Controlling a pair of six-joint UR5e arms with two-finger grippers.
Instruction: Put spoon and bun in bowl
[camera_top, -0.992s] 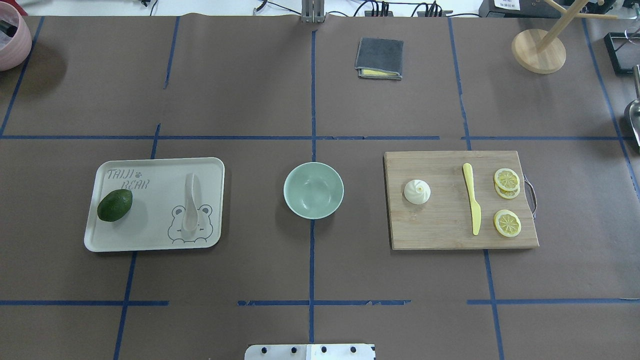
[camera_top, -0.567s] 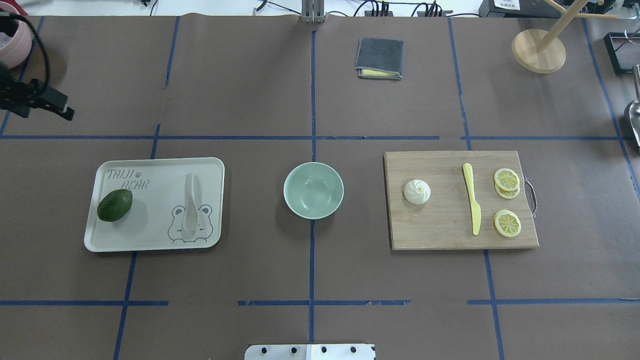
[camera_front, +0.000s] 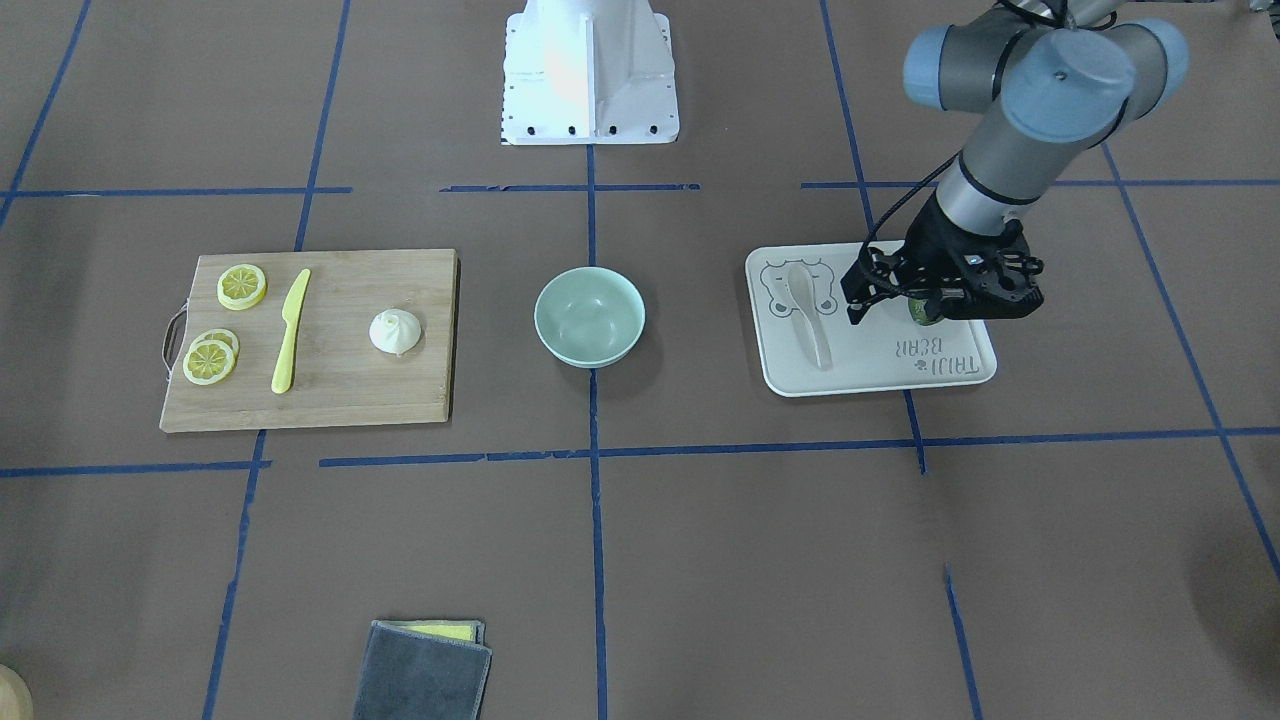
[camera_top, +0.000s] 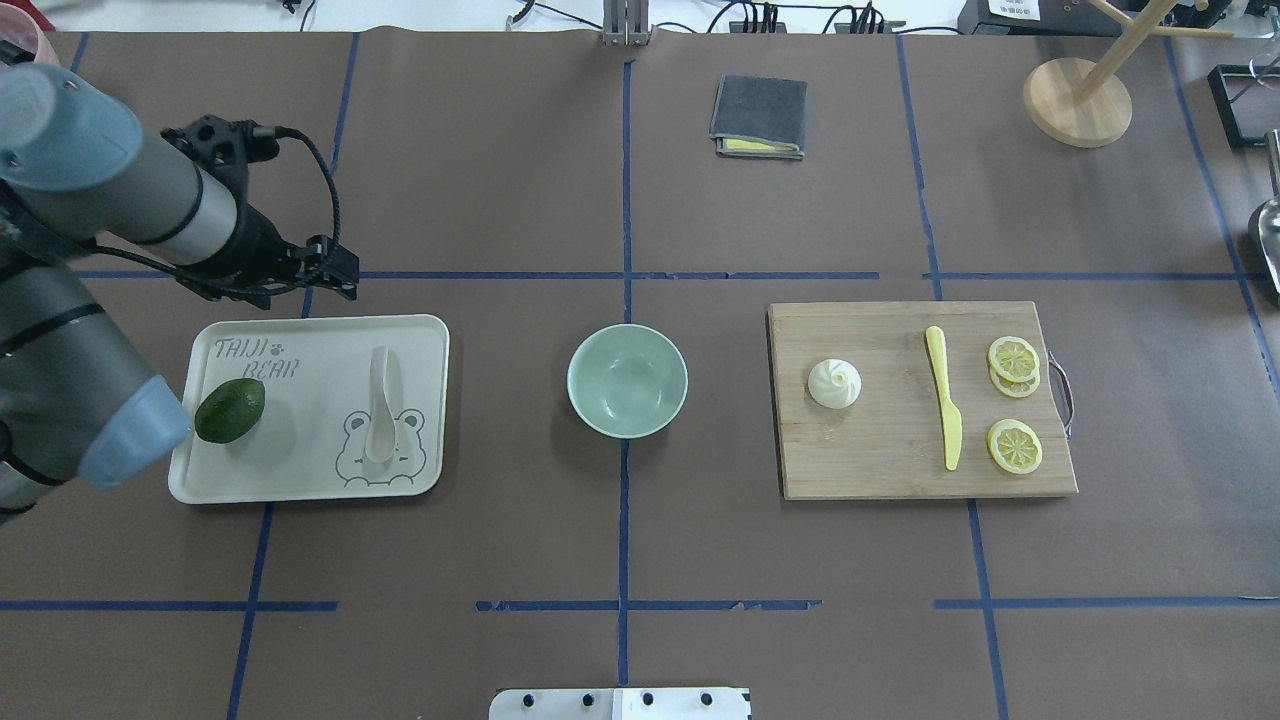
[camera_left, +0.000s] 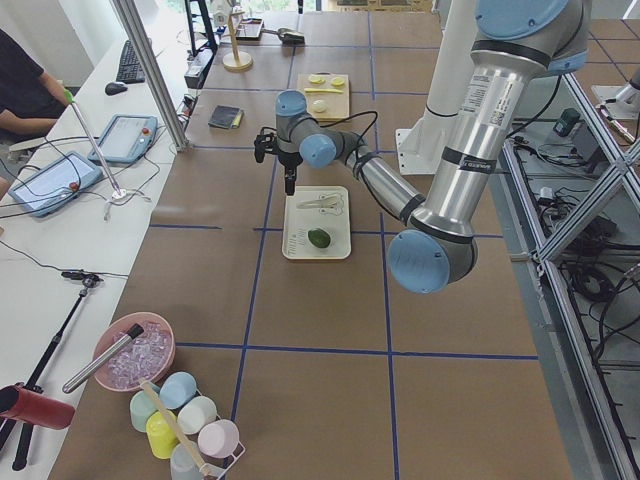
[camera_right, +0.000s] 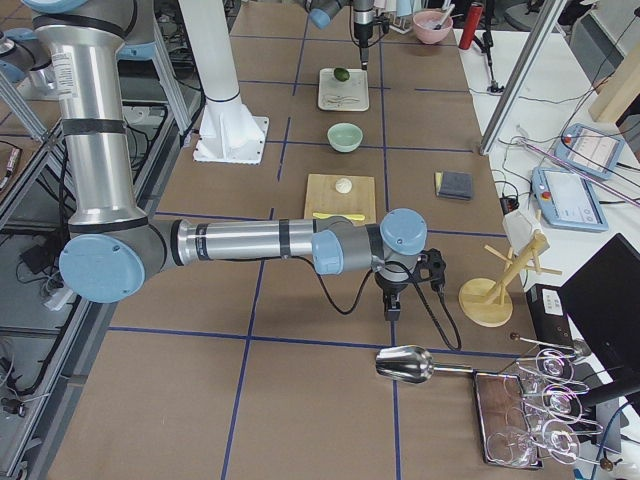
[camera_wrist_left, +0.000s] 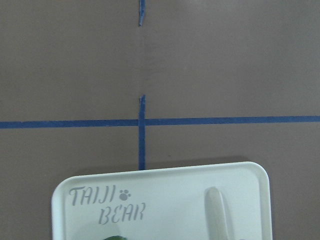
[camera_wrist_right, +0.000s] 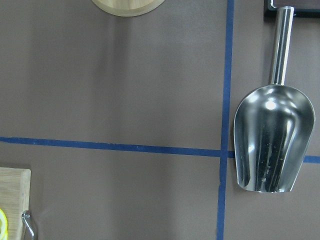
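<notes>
The spoon (camera_top: 381, 400) lies on the tray (camera_top: 300, 435) toward the worktop's left edge, lengthwise near-to-far, and robotward of the raised left gripper (camera_top: 343, 272), whose opening I cannot tell.

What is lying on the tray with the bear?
The spoon and a green fruit lie on the tray. From the front camera, the left gripper covers most of the fruit.

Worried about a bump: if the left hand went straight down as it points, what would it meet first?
The left hand would probably meet the white tray at its far edge, near the spoon; depth is unclear, so maybe the brown paper beyond.
</notes>
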